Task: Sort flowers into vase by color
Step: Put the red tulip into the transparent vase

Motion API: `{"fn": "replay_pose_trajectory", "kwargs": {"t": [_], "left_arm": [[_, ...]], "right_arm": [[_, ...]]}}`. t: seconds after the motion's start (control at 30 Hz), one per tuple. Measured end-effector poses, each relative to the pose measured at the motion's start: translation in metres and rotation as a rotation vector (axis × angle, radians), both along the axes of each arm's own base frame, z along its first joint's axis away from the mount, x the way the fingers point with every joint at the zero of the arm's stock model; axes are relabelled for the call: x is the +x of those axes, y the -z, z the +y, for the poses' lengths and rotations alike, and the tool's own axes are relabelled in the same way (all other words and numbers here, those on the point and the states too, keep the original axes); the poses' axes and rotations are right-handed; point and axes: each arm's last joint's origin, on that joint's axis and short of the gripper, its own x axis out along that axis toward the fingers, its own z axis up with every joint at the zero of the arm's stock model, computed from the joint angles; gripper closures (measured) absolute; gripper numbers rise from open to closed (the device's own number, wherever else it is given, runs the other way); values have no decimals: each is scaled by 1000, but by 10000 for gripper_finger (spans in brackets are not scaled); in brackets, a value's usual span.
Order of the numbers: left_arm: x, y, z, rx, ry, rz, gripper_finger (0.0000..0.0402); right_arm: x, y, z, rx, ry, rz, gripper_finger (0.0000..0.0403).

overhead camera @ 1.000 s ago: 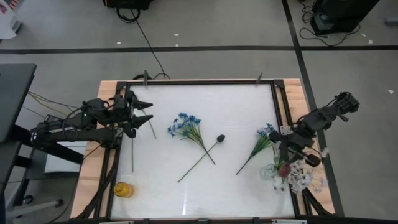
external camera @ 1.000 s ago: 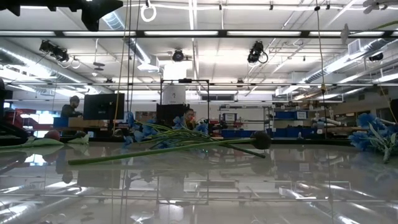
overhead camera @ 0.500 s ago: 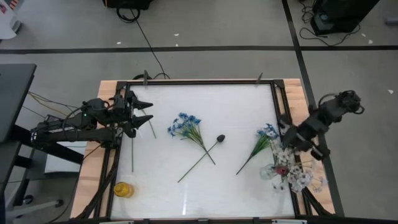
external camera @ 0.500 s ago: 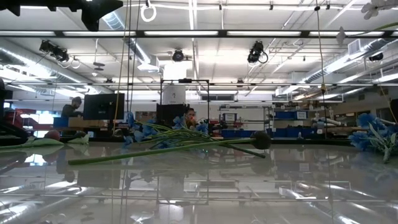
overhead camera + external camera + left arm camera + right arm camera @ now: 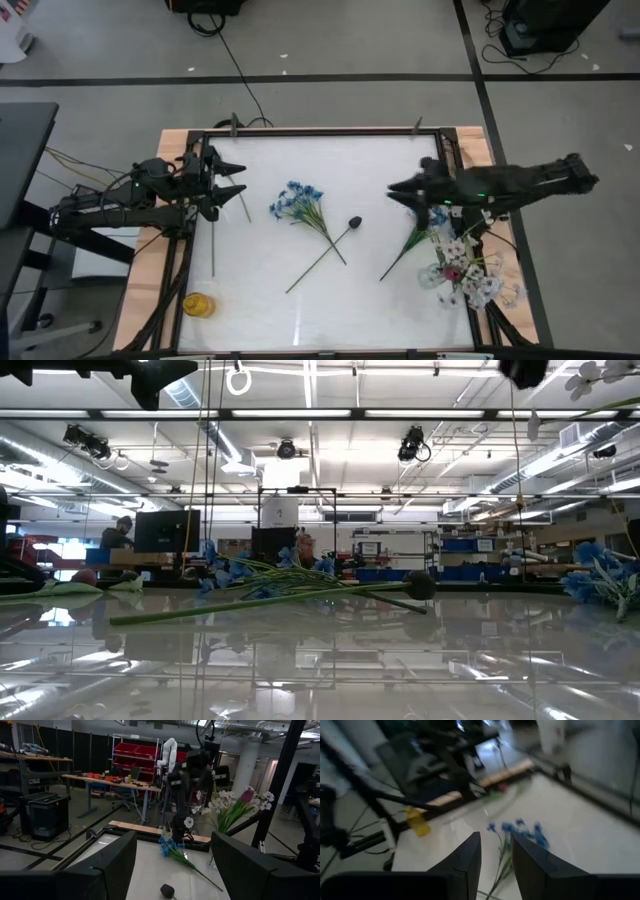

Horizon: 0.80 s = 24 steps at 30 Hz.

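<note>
Right gripper (image 5: 392, 190) reaches over the table, empty; left gripper (image 5: 238, 178) waits open.

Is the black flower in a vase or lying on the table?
Lying on the table. The black flower rests flat mid-table, its stem crossing the blue bunch.

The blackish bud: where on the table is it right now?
In the high view the blackish bud lies near the table's middle, its stem crossing that of the blue bunch on its left, well apart from the blue sprig on the right.

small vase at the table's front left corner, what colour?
Yellow. The small vase shows best in the high view, standing empty near the left arm's side of the table.
</note>
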Motion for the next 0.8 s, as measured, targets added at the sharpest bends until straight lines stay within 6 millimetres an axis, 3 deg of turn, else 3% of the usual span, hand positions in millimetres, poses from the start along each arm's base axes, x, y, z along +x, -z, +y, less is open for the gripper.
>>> {"fn": "replay_pose_trajectory", "kwargs": {"t": [0.47,0.6,0.8], "left_arm": [[0,0,0,0,0,0,141],[0,0,0,0,0,0,141],[0,0,0,0,0,0,141]], "right_arm": [[149,41,-50,220,36,308,288],[175,55,-54,280,51,345,288],[196,74,-53,417,32,333,288]]}}
